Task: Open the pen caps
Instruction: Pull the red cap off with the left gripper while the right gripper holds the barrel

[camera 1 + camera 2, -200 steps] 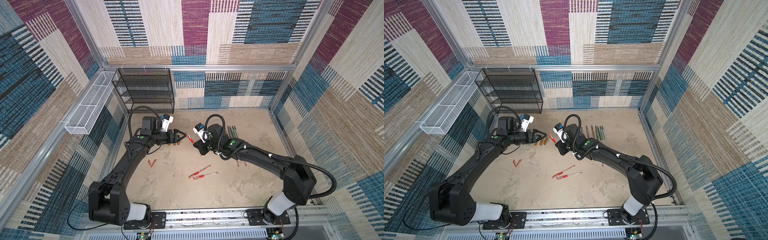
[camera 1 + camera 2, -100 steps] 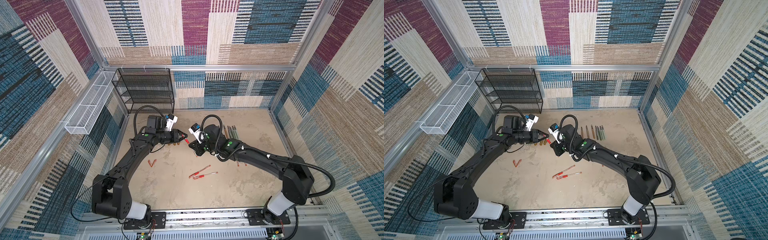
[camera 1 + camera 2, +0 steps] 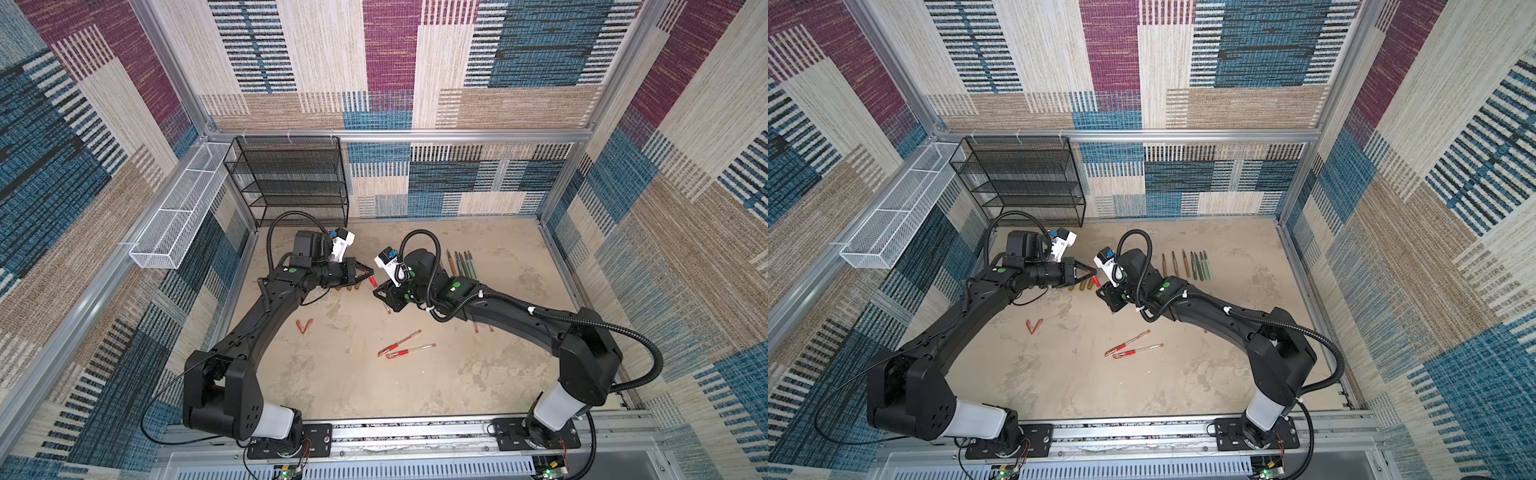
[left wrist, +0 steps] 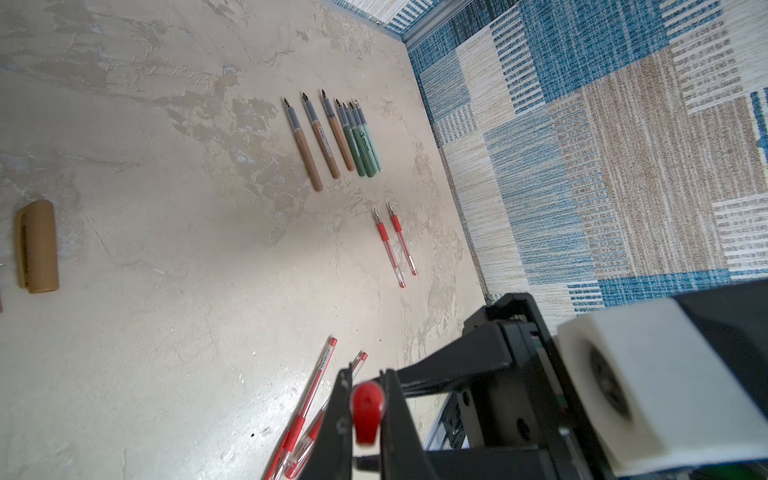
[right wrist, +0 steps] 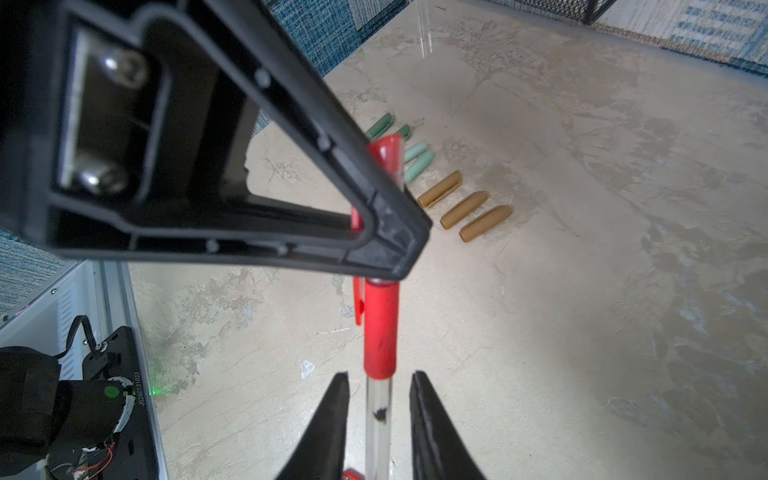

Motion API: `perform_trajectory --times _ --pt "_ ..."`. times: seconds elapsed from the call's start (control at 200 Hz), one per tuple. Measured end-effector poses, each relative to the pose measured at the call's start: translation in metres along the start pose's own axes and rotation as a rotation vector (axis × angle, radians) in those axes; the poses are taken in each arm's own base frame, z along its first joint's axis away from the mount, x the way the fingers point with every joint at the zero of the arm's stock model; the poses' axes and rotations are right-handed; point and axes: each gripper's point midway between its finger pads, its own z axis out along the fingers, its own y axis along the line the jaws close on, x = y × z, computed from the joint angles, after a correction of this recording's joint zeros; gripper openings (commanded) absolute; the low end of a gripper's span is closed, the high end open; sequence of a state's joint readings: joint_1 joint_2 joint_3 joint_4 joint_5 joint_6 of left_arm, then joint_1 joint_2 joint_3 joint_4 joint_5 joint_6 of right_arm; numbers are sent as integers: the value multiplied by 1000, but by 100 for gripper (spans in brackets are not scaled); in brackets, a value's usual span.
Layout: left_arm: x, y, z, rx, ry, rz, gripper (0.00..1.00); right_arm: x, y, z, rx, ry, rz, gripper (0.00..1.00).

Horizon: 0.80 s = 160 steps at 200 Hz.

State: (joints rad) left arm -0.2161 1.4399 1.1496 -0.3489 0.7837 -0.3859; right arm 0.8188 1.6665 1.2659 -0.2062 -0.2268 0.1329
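My left gripper is shut on the red pen cap of a pen held above the floor, seen in both top views. The cap still sits on the pen; its red grip and clear barrel run down between the fingers of my right gripper, which stands open with a gap on each side. Loose green caps and gold caps lie in a row on the floor. Two red caps lie in a V.
Uncapped tan and green pen bodies lie in a row, with two uncapped red pens nearby. Two capped red pens lie mid-floor. A black wire shelf and a white wire basket stand at the back left.
My left gripper came in from the left and shut on the red cap. My right gripper, shut on the barrel before, has opened off it.
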Motion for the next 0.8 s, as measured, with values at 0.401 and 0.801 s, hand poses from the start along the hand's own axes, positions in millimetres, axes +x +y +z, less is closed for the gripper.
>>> perform_trajectory --times 0.401,0.801 --pt "2 3 -4 -33 1 23 0 11 1 6 -23 4 -4 0" --pt "-32 7 -40 -85 -68 67 0 59 -5 -12 -7 33 9 0"
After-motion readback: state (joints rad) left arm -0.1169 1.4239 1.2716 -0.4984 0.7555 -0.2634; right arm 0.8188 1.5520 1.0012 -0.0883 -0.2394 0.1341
